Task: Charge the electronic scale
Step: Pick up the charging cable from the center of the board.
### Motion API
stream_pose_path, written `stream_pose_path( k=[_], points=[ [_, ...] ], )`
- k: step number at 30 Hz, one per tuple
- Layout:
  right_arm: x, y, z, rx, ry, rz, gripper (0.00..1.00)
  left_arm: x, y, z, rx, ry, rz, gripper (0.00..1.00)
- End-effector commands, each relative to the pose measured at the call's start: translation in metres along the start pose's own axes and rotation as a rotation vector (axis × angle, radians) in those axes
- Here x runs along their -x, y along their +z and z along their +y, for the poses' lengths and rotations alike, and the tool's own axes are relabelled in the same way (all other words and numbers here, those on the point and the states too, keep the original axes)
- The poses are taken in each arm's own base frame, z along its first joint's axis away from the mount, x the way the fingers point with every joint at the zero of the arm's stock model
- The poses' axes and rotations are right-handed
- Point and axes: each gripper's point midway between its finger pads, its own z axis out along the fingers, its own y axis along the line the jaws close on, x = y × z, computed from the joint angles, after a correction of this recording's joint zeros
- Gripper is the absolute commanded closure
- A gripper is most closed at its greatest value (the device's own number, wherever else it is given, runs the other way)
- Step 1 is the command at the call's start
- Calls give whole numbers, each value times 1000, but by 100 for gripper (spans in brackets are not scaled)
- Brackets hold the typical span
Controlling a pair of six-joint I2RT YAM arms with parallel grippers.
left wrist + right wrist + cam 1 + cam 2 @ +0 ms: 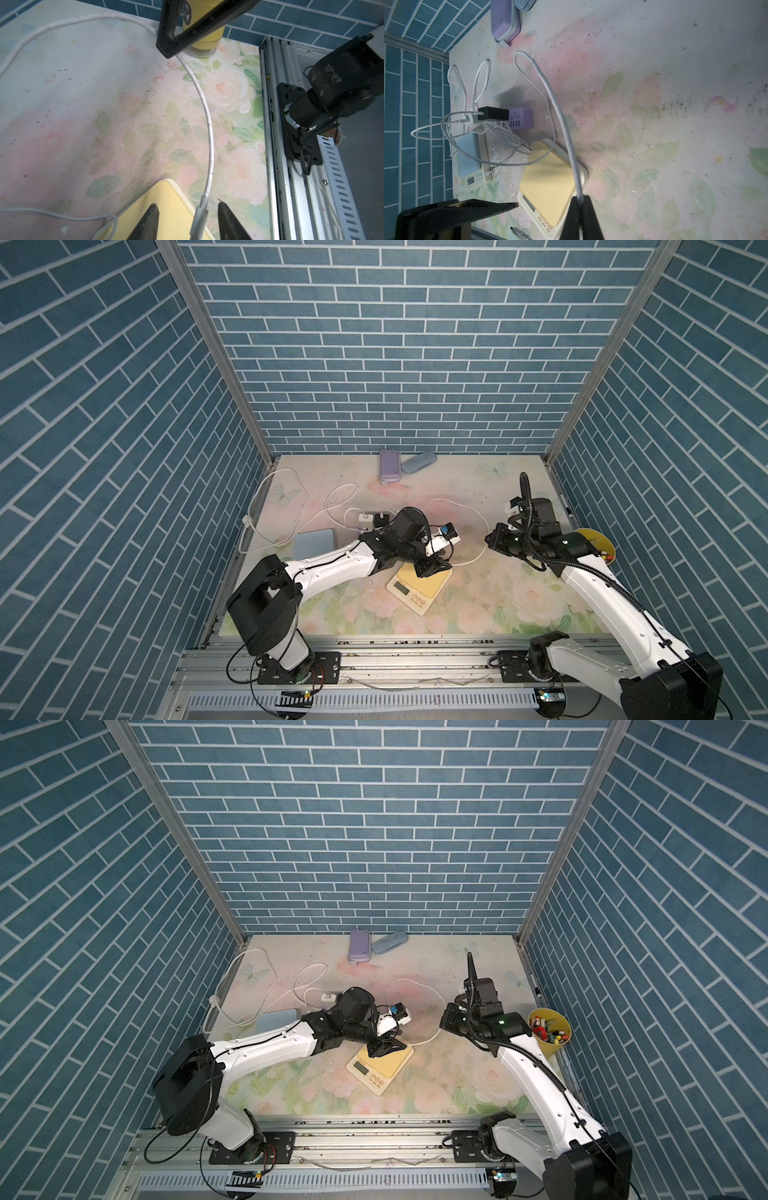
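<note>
The yellow scale (417, 587) sits lower centre in both top views, not yet plugged in. The plug (199, 218) hangs over its corner at the bottom of the left wrist frame, untouched between the parted jaws of my left gripper (188, 204). My right gripper (580, 199) is clenched on the white cable (560, 116). Step, I'd say: taking the plug. Next I need to clamp it squarely, then seat it in the scale.

Partly out of sight: yellow scale (432, 587) (395, 1065) and white cable (210, 133).
In both top views the left arm (332, 568) (270, 1046) covers the far edge of the scale, whose button labels are too small to read. In the left wrist view the cable ends in a plug cut off by the frame edge. In a top view the yellow cup (606, 547) sits mostly behind the right arm (590, 589).
</note>
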Motion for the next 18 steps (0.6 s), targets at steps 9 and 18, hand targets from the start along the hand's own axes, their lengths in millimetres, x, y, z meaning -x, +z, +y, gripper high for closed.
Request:
stream_pose_path(
  k=[9, 18],
  points=[
    [13, -5, 6, 6, -25, -52, 100, -3, -5, -1, -42, -45, 17, 91],
    [2, -7, 22, 105, -160, -5, 60, 2, -40, 9, 45, -27, 4, 100]
  ],
)
